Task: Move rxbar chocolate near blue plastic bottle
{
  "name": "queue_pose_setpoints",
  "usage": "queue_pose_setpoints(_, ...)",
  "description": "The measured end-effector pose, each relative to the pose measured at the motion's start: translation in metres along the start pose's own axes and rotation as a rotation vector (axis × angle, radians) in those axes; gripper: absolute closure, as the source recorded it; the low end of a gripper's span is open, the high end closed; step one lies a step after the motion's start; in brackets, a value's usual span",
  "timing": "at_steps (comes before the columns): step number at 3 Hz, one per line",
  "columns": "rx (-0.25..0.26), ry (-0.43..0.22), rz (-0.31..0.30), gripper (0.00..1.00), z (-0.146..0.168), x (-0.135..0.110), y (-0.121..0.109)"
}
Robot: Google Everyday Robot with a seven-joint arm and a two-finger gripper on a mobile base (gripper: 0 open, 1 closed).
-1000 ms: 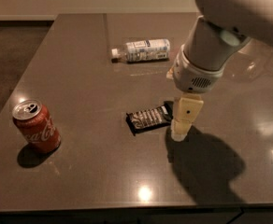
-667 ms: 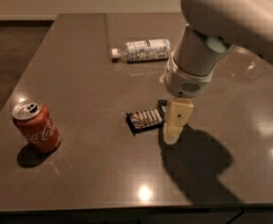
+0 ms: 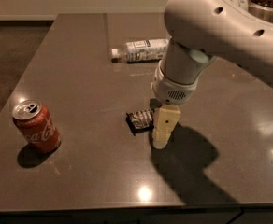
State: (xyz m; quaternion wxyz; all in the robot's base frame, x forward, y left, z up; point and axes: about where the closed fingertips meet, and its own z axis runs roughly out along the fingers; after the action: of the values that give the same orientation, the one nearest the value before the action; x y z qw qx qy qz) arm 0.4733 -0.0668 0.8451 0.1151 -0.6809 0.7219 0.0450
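The rxbar chocolate (image 3: 140,120) lies flat near the middle of the table, a black wrapper with white lettering. My gripper (image 3: 160,138) hangs from the big white arm and comes down right at the bar's right end, hiding that end. The blue plastic bottle (image 3: 140,50) lies on its side at the far middle of the table, white cap pointing left. It is well apart from the bar, behind it.
A red Coca-Cola can (image 3: 35,126) stands upright at the front left. The dark table (image 3: 80,78) has its front edge close below the gripper's shadow. The white arm (image 3: 211,36) covers the right part of the table.
The arm and gripper have moved left, from beside the bar's right end to over it. The bar, bottle and can have not moved.
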Motion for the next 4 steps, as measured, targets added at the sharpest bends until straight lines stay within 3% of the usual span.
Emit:
queue_pose_setpoints(1,-0.017,0.008,0.005,0.11,0.0086,-0.0051,-0.0015)
queue_pose_setpoints(4,-0.038,0.025,0.01,0.8,0.0086,-0.0101,-0.0059)
